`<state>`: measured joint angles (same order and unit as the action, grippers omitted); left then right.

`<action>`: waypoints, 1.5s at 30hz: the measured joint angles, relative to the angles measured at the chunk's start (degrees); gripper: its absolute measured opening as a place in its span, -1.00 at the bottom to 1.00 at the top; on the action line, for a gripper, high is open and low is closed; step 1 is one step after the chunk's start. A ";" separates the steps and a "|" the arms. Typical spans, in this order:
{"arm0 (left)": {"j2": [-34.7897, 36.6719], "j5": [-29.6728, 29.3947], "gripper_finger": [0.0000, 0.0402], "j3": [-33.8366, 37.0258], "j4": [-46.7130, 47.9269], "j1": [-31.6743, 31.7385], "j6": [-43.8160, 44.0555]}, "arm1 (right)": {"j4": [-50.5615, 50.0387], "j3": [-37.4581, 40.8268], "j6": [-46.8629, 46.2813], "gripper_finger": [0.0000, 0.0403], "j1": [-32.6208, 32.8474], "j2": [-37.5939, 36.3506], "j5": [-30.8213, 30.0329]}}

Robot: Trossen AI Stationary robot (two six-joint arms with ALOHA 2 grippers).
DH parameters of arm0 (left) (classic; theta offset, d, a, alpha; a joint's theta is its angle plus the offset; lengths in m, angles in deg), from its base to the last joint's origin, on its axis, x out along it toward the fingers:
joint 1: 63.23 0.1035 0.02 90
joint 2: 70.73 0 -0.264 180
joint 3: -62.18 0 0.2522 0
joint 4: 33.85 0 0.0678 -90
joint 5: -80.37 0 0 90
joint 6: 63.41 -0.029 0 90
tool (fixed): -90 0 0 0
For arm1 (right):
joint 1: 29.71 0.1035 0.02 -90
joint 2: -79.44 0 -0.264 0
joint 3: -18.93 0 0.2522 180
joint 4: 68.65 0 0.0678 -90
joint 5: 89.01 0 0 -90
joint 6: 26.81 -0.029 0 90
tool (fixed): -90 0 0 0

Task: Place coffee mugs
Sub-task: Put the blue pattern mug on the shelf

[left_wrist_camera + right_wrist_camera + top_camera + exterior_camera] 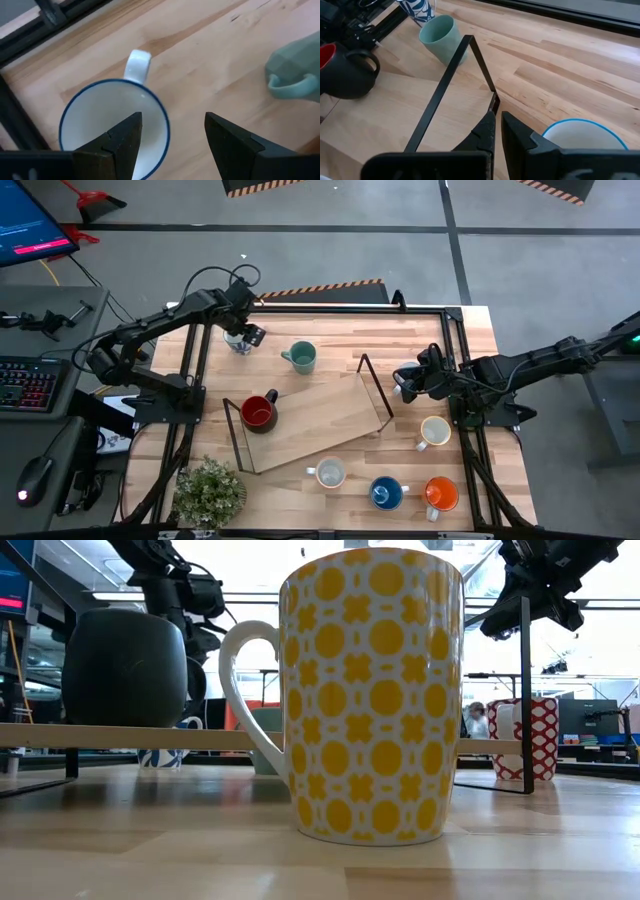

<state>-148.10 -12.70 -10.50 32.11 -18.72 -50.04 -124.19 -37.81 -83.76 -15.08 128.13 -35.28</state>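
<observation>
A white mug with a blue rim (112, 125) stands near the table's far left edge (238, 340). My left gripper (172, 120) hangs open over it (243, 335), one finger above the inside and one outside the wall. A teal mug (300, 357) stands to its right. A dark mug with a red inside (258, 412) sits on a wooden rack (320, 415). My right gripper (497, 117) is shut by the rack's right metal frame (376, 385). A cream mug (435, 430) stands near it. A yellow-patterned mug (370, 690), a blue mug (387, 493) and an orange mug (440, 494) stand along the near edge.
A potted green plant (210, 492) sits at the table's near left corner. The rack's black metal frames (445, 80) rise at both its ends. Black rails (455, 340) border the table. Bare wood lies between the teal mug and the far right corner.
</observation>
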 joint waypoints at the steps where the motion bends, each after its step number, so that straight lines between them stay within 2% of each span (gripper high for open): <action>1: 0.00 0.00 0.02 0.00 0.43 0.00 0.12 | 0.00 0.00 0.00 -0.94 -0.01 0.00 0.17; 14: 0.00 -0.57 0.02 6.32 0.14 -0.35 4.10 | 0.01 0.00 0.00 -0.94 -0.02 0.04 0.53; 28: -0.25 -0.63 0.02 6.80 -3.50 -0.76 3.02 | 0.02 0.00 -0.54 -0.94 -0.01 0.07 0.74; 45: -9.14 -0.68 0.02 6.80 -6.00 -0.76 0.99 | 0.02 0.00 -1.29 -0.94 -0.02 0.06 2.30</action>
<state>-157.24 -13.39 -3.70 26.10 -19.48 -49.05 -124.16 -37.81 -85.05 -15.10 128.19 -32.98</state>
